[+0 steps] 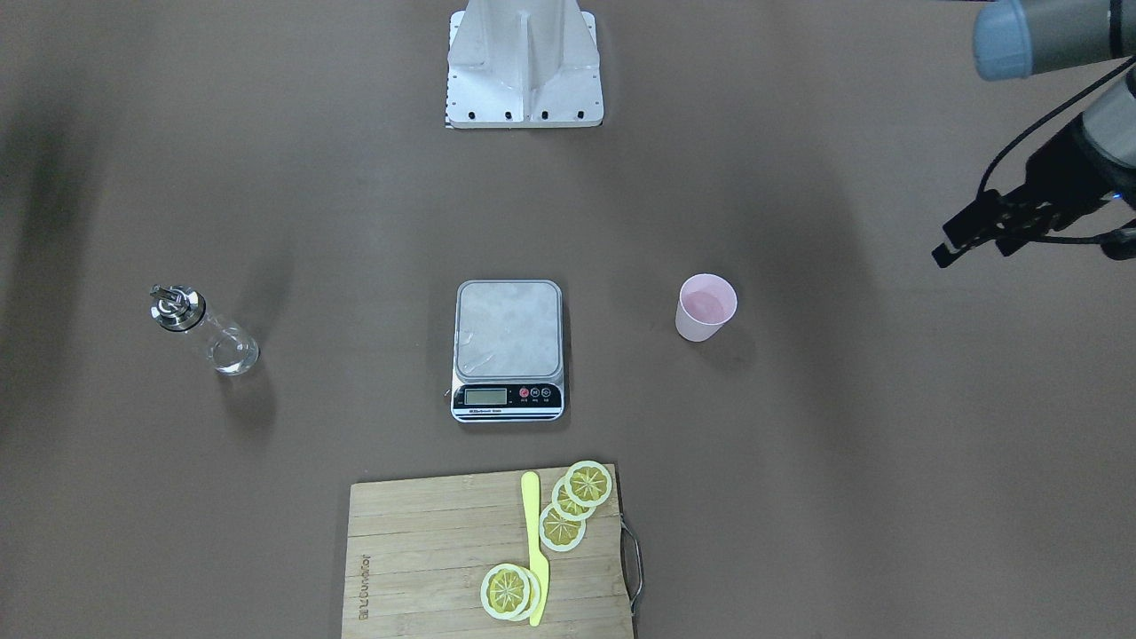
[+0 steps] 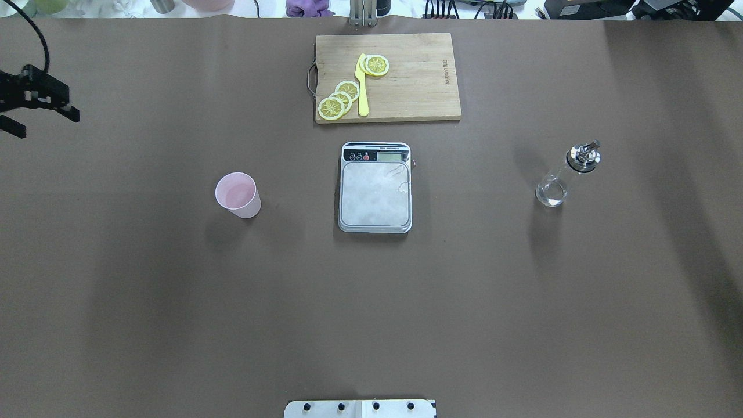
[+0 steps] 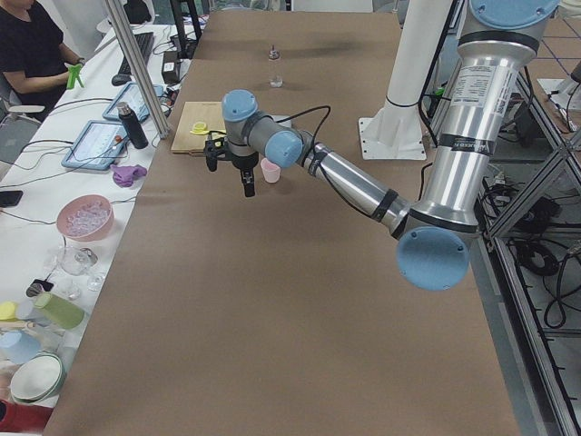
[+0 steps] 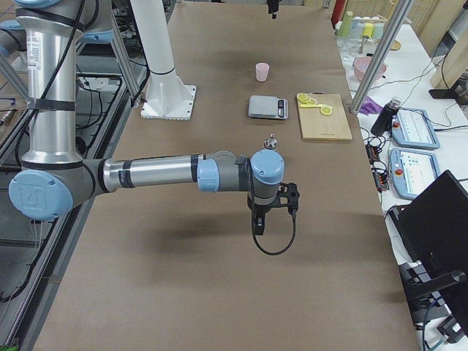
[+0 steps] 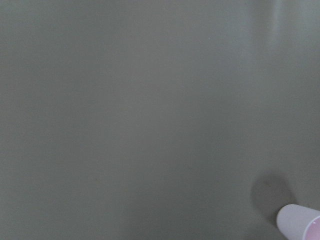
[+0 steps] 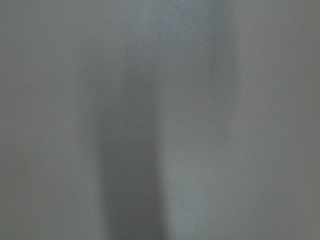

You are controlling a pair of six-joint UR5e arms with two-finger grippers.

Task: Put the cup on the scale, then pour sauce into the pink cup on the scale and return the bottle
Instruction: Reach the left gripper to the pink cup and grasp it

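Note:
The pale pink cup (image 2: pixel 237 194) stands upright on the brown table, left of the scale (image 2: pixel 375 200), whose steel platform is bare. It also shows in the front view (image 1: pixel 706 308) and at the lower right corner of the left wrist view (image 5: pixel 300 225). The clear glass bottle (image 2: pixel 566 174) with its metal spout stands right of the scale. My left gripper (image 2: pixel 46 125) hangs open and empty at the table's far left, well away from the cup. My right gripper (image 4: pixel 257 223) shows only in the exterior right view, near the bottle (image 4: pixel 271 143); I cannot tell whether it is open.
A wooden cutting board (image 2: pixel 418 87) with lemon slices (image 2: pixel 339 98) and a yellow knife (image 2: pixel 363 87) lies beyond the scale. The robot's base plate (image 2: pixel 360 408) sits at the near edge. An operator (image 3: pixel 36 50) sits beside the table.

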